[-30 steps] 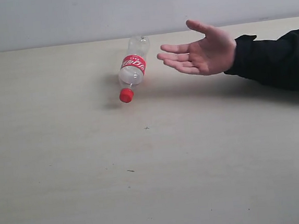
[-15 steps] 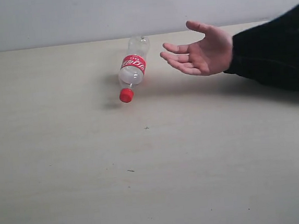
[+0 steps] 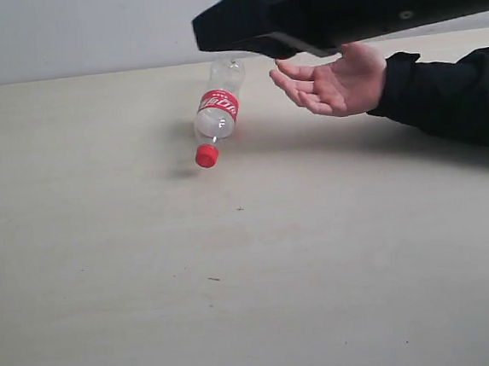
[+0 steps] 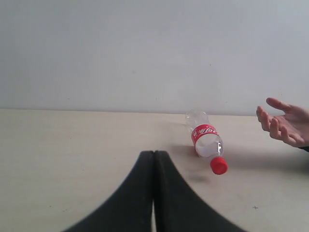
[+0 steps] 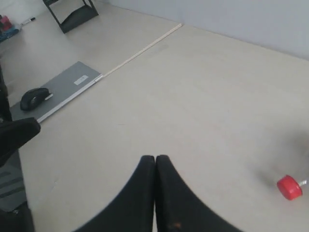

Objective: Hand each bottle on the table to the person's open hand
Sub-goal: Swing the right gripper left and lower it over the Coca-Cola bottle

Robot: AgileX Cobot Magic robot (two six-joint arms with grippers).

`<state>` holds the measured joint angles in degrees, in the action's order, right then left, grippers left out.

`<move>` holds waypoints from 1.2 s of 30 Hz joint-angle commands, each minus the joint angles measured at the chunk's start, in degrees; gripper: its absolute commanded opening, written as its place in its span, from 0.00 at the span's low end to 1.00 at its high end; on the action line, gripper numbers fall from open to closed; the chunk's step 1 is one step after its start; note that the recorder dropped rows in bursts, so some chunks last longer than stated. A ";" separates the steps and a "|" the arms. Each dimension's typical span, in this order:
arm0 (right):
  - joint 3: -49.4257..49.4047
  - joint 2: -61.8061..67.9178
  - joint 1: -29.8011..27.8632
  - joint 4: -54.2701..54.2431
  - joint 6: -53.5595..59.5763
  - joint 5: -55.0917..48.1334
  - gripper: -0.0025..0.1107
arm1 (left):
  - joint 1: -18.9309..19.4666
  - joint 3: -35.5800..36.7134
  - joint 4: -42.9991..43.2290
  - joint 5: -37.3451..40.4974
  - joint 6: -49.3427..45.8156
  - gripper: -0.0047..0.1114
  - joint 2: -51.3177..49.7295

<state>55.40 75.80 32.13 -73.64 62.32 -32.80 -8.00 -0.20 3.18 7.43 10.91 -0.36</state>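
- Exterior view: bottle (image 3: 216, 114) lying on side nr table's (image 3: 108, 289) far edge, near open hand (image 3: 338, 80), palm up to receive.
- left gripper (image 4: 154, 153) & right gripper (image 5: 155, 158): pressed together, empty, no grasp yet.

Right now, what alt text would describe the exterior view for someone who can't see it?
A clear bottle with a red cap lies on a beige table, left of an open hand. A black robot arm hangs above the hand.
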 commanded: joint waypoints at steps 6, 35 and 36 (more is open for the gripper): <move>6.15 10.18 8.53 -2.01 4.80 11.83 0.02 | 0.05 0.20 -0.49 -0.32 -0.07 0.04 0.36; 27.52 40.04 12.78 53.28 -58.01 21.98 0.02 | 0.05 0.20 -0.49 -0.32 -0.07 0.04 0.36; 27.52 40.28 12.55 56.27 -60.98 19.72 0.02 | 0.05 0.20 -0.49 -0.32 -0.07 0.04 0.36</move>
<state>82.60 115.55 45.33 -22.34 4.51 -10.02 -8.00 -0.20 3.18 7.43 10.91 -0.36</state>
